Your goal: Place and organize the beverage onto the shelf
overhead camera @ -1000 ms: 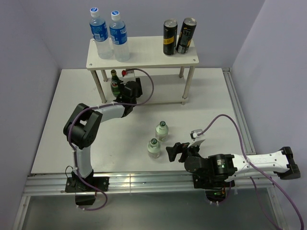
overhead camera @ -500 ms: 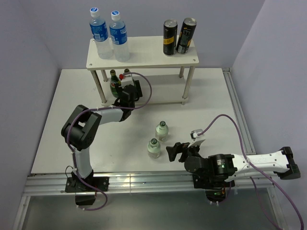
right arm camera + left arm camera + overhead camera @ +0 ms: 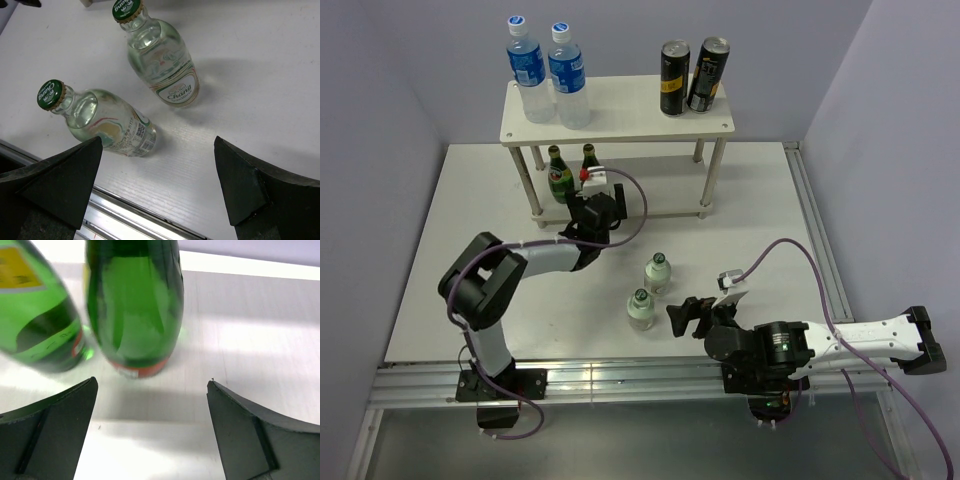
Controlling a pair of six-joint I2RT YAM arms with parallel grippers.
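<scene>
Two dark green bottles, one (image 3: 132, 305) just beside the other (image 3: 35, 315), stood upright, necks up, on the lower board of the shelf (image 3: 630, 112). My left claw (image 3: 151, 385) hung before them, jaws apart. A second earlier it had reached further under the shelf. Two clear glass bottles (image 3: 160, 65) (image 3: 100, 122) stood upright on the desk (image 3: 470, 220) before my wide-open right claw (image 3: 157, 145).

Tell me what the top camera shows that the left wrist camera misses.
Top only: the shelf with two blue-labelled bottles and two cans on its upper board, two clear glass bottles on the table, the open right pincer beside them. Left wrist only: the open left pincer's empty gap. Both: two green bottles side by side on the lower board.
</scene>
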